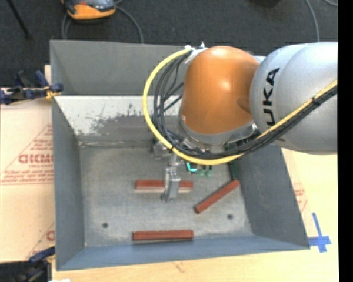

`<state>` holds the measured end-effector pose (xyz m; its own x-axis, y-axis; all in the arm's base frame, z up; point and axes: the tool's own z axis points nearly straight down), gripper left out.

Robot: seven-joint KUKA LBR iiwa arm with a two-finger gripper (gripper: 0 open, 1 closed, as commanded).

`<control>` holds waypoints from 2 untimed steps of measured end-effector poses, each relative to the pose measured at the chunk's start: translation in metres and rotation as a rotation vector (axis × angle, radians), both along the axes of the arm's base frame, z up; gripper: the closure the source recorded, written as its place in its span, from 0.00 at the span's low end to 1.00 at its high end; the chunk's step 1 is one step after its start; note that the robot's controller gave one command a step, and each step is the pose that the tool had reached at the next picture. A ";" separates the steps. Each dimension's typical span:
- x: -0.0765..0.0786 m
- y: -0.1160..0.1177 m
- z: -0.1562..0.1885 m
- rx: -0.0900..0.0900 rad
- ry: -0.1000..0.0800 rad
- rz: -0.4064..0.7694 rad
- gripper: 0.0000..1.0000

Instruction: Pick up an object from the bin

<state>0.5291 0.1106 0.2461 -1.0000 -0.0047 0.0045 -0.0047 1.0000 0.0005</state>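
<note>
The pincer [172,188], open or closed I cannot tell, sits directly over the middle reddish-brown bar [148,185], lying left-to-right in the grey bin [67,192].

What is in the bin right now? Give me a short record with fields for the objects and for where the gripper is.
container: grey metal bin
contents: three reddish-brown bars, lying apart
middle bar: level, at the centre of the floor
right bar: tilted, to the right of the middle bar
front bar: level, along the near wall
gripper: down in the bin, over the middle bar, crossing it right of its midpoint
held: nothing seen lifted
</note>
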 end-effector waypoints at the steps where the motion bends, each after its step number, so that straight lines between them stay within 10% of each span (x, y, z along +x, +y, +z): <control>1: 0.001 0.000 0.005 0.002 -0.008 -0.003 0.00; 2: 0.024 -0.031 -0.076 0.002 -0.013 -0.069 0.00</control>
<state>0.5532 0.0799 0.1700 -0.9979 0.0641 -0.0084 0.0641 0.9979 0.0028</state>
